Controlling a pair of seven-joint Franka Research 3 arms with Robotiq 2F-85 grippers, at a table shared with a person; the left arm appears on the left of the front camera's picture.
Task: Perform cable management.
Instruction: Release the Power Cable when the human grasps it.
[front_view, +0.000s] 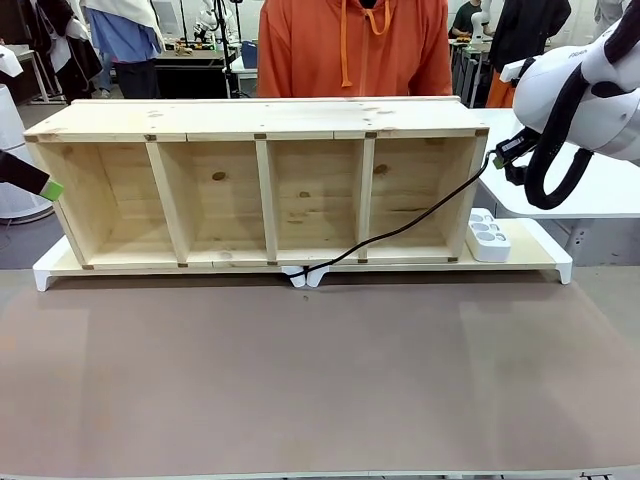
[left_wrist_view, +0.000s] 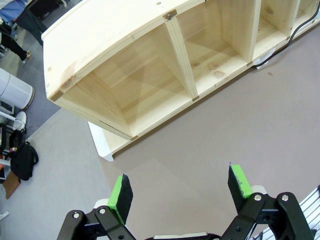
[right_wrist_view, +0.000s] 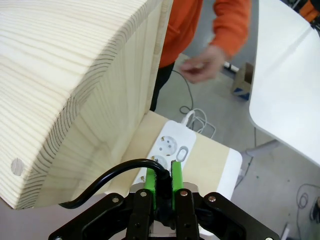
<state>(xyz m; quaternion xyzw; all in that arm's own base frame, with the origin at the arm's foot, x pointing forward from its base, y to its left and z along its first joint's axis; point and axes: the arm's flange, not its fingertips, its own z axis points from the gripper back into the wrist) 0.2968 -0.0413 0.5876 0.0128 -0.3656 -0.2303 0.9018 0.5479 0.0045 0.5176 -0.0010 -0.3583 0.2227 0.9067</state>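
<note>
Looking at the cable (front_view: 400, 228): we saw a thin, glossy black cord running from the shelf's lower front edge up across the rightmost compartment to the right gripper.
Shelf (front_view: 260, 118): we noted pale knotty pine, four open compartments, lying on a pale wooden board with white ends.
Power strip (front_view: 487, 235): we found white plastic with round sockets, just beside the shelf's right end.
Right gripper (right_wrist_view: 163, 186): we saw its green pads pinched onto the cable's plug end.
Left gripper (left_wrist_view: 180, 187): we saw its fingers spread wide, holding nothing, above the brown tabletop (left_wrist_view: 240, 125).
</note>
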